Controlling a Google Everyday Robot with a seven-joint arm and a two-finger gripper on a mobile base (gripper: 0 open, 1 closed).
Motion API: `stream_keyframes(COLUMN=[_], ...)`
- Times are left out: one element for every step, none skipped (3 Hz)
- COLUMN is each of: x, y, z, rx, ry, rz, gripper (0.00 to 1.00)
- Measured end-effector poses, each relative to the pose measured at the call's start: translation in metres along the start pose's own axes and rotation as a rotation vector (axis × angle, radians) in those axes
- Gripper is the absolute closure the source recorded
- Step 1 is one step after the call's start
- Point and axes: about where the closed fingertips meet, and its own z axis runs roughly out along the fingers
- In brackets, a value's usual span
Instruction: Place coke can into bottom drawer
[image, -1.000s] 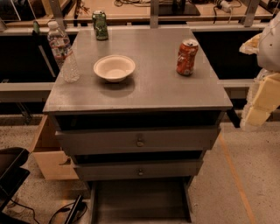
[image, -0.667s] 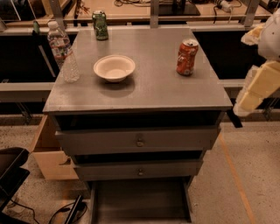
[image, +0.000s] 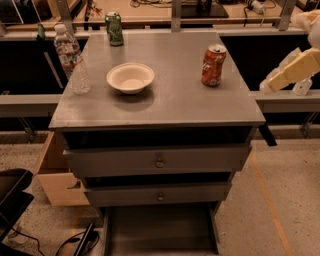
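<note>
Pincer (image: 274, 82) right of coke can (image: 213, 65), bowl (image: 130, 77) leftward

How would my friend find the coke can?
Look on top of the grey cabinet. The coke can stands near the right edge, between the white bowl and the gripper hanging off to the right. It's red-orange with a silver top; the green can at the back-left isn't.

We look on a dim, warm-lit workshop corner.
A grey worktop (image: 175, 97) stands on speckled floor (image: 285, 210); a cardboard box (image: 55, 177) sits left, a wooden bench (image: 150, 9) runs far behind, and the end effector (image: 292, 70) hangs at the right edge.
</note>
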Motion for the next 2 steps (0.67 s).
stream_keyframes(x=[-0.0174,-0.0201], y=[-0.0409,-0.0415], z=[0.0162,0.0229], rx=[0.062,0.051], ry=[-0.243,-0.268], rz=[0.016,0.022], gripper=[0.0,0.0])
